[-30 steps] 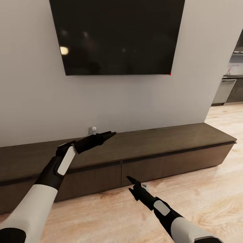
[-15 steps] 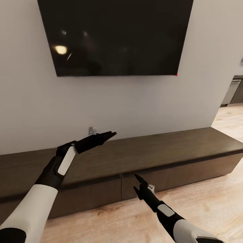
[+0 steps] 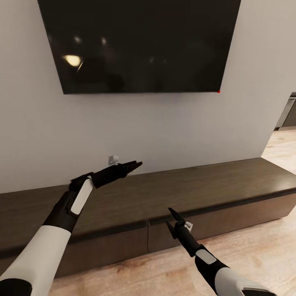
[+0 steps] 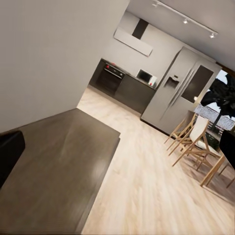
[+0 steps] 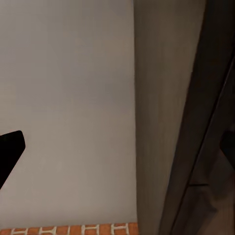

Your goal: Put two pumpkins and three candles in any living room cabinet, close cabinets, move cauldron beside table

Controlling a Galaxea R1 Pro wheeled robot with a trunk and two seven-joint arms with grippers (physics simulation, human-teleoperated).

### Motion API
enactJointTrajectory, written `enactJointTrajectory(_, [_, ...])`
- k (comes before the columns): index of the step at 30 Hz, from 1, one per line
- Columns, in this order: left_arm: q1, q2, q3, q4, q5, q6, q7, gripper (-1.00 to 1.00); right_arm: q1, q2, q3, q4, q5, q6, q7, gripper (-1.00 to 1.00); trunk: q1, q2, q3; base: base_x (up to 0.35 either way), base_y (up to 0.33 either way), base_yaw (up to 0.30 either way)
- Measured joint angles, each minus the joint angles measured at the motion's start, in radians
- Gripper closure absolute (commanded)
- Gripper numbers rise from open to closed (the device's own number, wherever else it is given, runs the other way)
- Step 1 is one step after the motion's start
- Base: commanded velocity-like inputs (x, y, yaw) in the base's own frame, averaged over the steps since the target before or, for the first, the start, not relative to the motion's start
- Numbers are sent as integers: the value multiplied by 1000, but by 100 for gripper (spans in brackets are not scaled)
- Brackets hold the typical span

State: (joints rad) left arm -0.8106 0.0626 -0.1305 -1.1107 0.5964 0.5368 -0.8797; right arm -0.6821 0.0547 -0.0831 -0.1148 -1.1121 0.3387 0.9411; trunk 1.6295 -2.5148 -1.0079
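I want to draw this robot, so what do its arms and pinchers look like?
Each arm is white and rounded near the body, then black toward the wrist, with a light grey oblong panel on the black part. The left gripper and the right gripper are black, with two thin fingers narrowing to points. A small pale fitting sits beside the right wrist. No cables show.

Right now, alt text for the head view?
Both arms reach toward a long, low dark-brown cabinet with its drawers closed: left gripper above its top, right gripper open at the drawer fronts. A black TV hangs on the grey wall above.
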Motion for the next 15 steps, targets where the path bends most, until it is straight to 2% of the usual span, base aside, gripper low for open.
enactJointTrajectory(6, [14,0,-1,0,-1,0,-1,-100,0,-26,0,12,-1,-2,4,-100,0,0,0,4,0,0])
enactJointTrajectory(15, [16,1,-1,2,-1,0,-1,-100,0,-33,1,18,2,-2,7,-100,4,-2,-35,0,0,0])
